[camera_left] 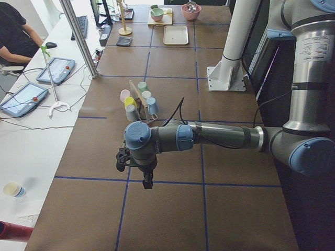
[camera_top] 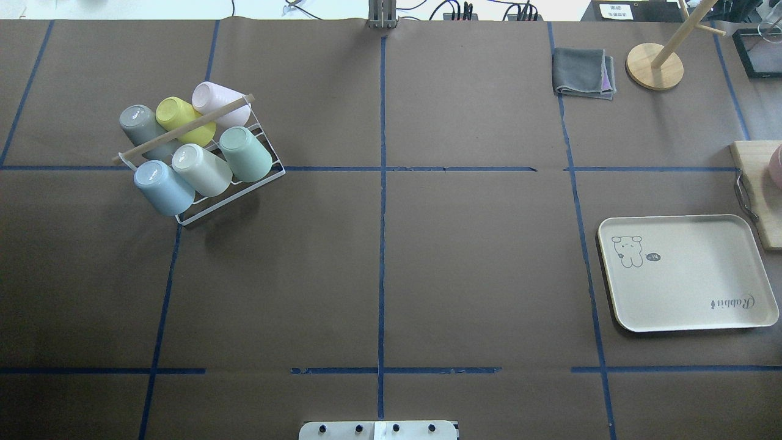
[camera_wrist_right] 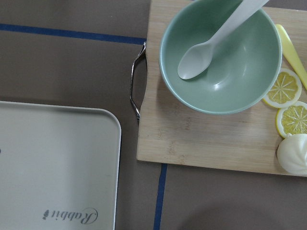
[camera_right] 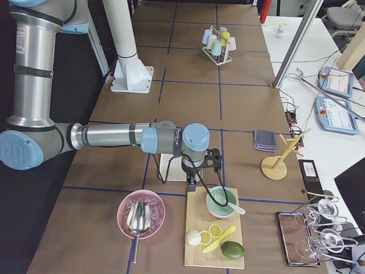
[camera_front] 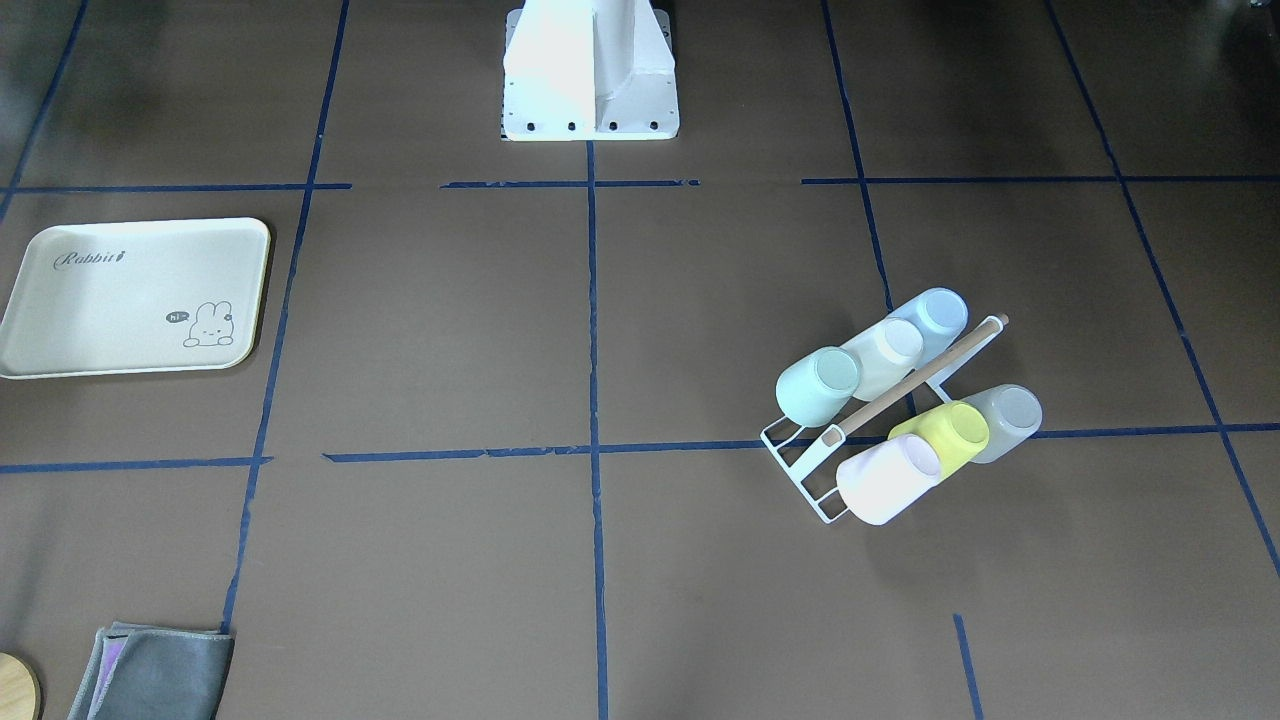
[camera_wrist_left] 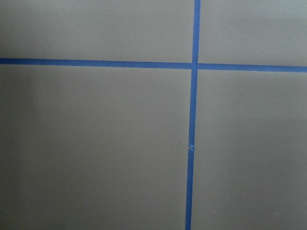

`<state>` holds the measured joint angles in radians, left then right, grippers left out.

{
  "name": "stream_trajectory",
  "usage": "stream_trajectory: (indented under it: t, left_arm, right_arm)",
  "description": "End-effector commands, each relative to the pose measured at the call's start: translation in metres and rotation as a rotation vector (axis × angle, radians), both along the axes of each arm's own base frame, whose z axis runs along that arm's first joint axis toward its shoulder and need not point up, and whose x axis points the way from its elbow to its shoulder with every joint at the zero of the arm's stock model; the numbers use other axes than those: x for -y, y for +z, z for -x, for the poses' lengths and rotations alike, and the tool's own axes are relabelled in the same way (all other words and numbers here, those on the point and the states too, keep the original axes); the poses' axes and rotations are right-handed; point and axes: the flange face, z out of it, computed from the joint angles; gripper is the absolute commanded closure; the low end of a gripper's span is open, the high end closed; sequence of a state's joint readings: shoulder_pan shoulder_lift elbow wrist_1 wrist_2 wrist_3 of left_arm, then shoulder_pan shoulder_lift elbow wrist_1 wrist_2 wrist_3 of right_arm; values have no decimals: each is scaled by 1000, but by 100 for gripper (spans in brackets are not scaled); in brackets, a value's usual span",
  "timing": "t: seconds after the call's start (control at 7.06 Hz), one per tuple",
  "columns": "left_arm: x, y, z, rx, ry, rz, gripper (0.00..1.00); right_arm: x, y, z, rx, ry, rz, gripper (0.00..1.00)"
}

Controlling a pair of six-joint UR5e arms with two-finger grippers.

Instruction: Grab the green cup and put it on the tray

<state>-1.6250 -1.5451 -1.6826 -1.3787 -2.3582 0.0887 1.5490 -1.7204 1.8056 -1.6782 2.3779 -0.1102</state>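
Brown table (camera_top: 427, 275): six racked cups (camera_top: 162, 186), one green cup (camera_top: 246, 153); one tray (camera_top: 690, 275); left gripper (camera_left: 148, 182), right gripper (camera_right: 191, 182) state unclear.

- The tray (camera_front: 120, 300) carries "Rabbit" in grey script near one corner. The word appears upside down in the overhead and right wrist views.
- A small dark speech bubble (camera_front: 177, 317) beside the tray's printed bunny (camera_front: 212, 326) reads "hi".

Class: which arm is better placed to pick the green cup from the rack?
Left: the green cup sits in the rack on its side; the right tool hangs near the tray.
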Motion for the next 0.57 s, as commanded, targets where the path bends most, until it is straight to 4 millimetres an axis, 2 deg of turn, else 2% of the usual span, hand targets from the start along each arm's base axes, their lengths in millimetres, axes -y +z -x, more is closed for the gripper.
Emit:
stream_trajectory:
  t: [0.0, 0.28, 0.42]
  left_arm:
    - [0, -1, -1, -2, 3, -5, 0]
    - [0, -2, -2, -6, 4, -5, 0]
    - [0, -2, -3, -19, 3, -5, 0]
  right_arm:
    - [1, -2, 6, 20, -10, -2, 0]
    - [3, -4, 44, 27, -93, 1, 2]
    - [3, -3, 49, 27, -103, -12, 2]
